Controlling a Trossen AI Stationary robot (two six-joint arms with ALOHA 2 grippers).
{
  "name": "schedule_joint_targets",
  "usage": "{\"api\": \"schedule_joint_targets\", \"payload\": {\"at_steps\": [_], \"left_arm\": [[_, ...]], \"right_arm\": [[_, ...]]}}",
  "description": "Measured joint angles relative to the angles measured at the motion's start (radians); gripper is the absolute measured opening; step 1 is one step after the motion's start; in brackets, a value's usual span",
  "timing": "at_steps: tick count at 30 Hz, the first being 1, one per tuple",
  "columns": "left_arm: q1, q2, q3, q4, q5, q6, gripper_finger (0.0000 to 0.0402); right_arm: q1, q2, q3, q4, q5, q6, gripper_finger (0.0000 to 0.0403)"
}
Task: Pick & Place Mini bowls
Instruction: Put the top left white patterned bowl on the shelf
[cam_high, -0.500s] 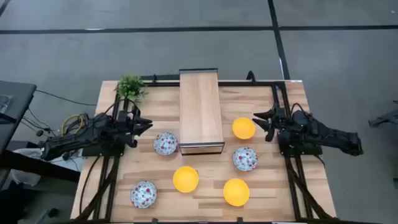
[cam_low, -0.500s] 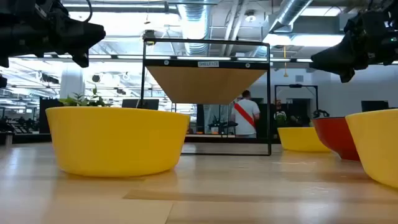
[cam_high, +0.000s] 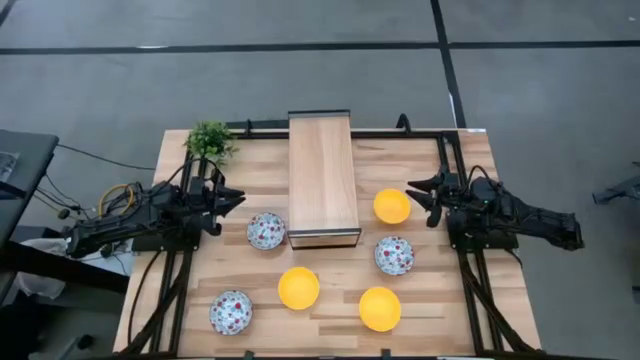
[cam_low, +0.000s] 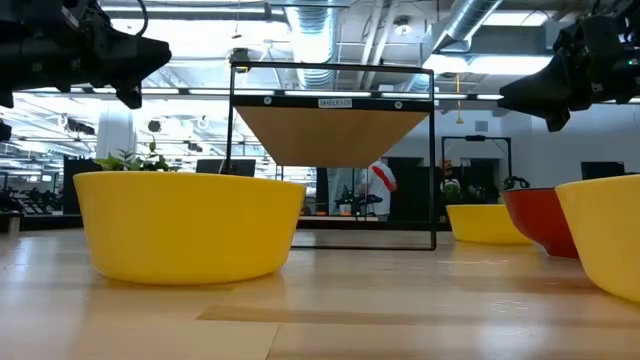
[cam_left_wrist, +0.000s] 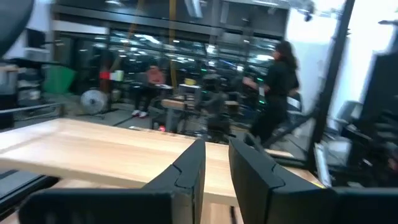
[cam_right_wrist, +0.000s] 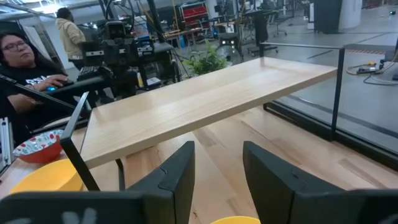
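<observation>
1. Nothing on the table has shifted since the earlier frame; only the person (cam_low: 378, 186) seen far behind the shelf in the low view has stepped a little to the left.
2. Left gripper (cam_high: 232, 198) hovers over the table's left side with its fingers (cam_left_wrist: 188, 175) slightly parted and nothing between them.
3. Just beyond that gripper's tip, toward the table's middle, sits a speckled bowl (cam_high: 266, 231), close to the corner of the raised wooden shelf (cam_high: 323, 175).
4. A second speckled bowl (cam_high: 231, 312) lies well apart from the left gripper, near the front edge.
5. Right gripper (cam_high: 420, 192) hovers over the table's right side, fingers (cam_right_wrist: 178, 169) likewise a little apart and empty.
6. A yellow bowl (cam_high: 392, 206) sits just beside the right gripper's tip (close, but not touched).
7. Near the right gripper, toward the front edge, lies the third speckled bowl (cam_high: 394, 255), with another yellow bowl (cam_high: 380, 309) farther on.
8. The last yellow bowl (cam_high: 299, 288) sits between the two grippers, in front of the shelf.
9. A small potted plant (cam_high: 210, 141) stands at the back corner, behind the left gripper.
</observation>
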Motion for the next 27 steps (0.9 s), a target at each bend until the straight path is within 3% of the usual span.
{"api": "schedule_joint_targets", "payload": {"at_steps": [4, 14, 23, 27], "left_arm": [[0.0, 0.003, 0.0, 0.0, -0.09, -0.08, 0.0061], [0.0, 0.078, 0.005, 0.005, -0.096, -0.229, 0.0019], [0.0, 0.264, 0.162, -0.012, -0.096, -0.142, 0.0006], [0.0, 0.389, 0.251, -0.123, -0.096, -0.136, 0.0006]], "right_arm": [[0.0, 0.0, 0.0, 0.0, 0.0, 0.0, 0.0124], [0.0, 0.0, 0.0, 0.0, 0.0, 0.0, 0.0124], [0.0, 0.0, 0.0, 0.0, 0.0, 0.0, 0.0124], [0.0, 0.0, 0.0, -0.001, 0.0, 0.0, 0.0124]]}}
